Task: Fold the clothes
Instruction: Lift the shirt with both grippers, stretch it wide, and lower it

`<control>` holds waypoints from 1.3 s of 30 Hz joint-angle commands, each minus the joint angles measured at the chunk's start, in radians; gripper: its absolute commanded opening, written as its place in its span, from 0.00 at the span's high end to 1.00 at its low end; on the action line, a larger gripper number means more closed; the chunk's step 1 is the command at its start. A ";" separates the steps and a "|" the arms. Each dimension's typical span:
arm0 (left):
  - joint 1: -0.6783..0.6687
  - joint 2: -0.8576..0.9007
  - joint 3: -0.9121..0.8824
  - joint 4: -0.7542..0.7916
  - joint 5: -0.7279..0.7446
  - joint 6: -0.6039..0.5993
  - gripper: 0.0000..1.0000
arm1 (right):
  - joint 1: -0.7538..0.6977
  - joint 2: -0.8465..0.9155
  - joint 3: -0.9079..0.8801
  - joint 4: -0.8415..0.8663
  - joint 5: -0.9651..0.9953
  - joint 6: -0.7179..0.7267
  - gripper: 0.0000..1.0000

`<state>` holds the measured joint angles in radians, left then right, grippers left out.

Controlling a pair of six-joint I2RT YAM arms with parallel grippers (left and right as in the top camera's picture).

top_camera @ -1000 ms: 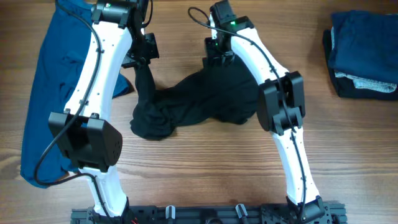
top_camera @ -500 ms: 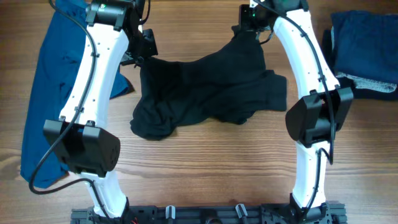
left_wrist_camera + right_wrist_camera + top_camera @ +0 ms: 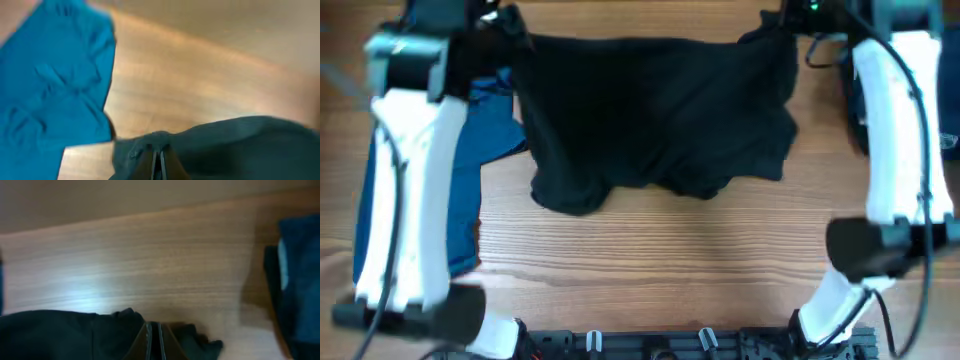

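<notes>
The fingers of the left gripper [image 3: 160,161] are pressed together, with a far corner of the black garment [image 3: 660,110] pinched between them. The fingers of the right gripper [image 3: 154,339] are closed in the same way on the garment's other far corner. Between the two grips the far edge of the garment is drawn out nearly straight from left to right. It hangs from both grippers above the wooden table [image 3: 670,260], and its near edge is left uneven and bunched. The tiny logo cannot be made out.

The bright blue T-shirt [image 3: 500,130] is laid on the left side of the table, just beside the black garment and largely covered by the left arm [image 3: 410,180]. A folded stack [image 3: 300,270] is seen at the far right, mostly hidden overhead by the right arm [image 3: 895,130]. Both wrist views are blurred.
</notes>
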<state>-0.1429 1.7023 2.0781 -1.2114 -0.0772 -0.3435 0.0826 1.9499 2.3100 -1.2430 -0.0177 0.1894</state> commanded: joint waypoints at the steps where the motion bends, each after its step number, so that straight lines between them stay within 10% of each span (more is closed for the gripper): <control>1: 0.002 -0.122 0.022 0.043 -0.009 -0.002 0.96 | 0.002 -0.088 0.004 -0.024 0.026 -0.005 0.96; 39: -0.154 -0.531 0.022 -0.055 -0.020 0.022 0.96 | 0.001 -0.684 0.030 -0.313 0.232 -0.003 0.96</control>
<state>-0.2947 1.1118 2.0956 -1.2602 -0.0803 -0.3351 0.0841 1.2594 2.3253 -1.5604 0.1425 0.1894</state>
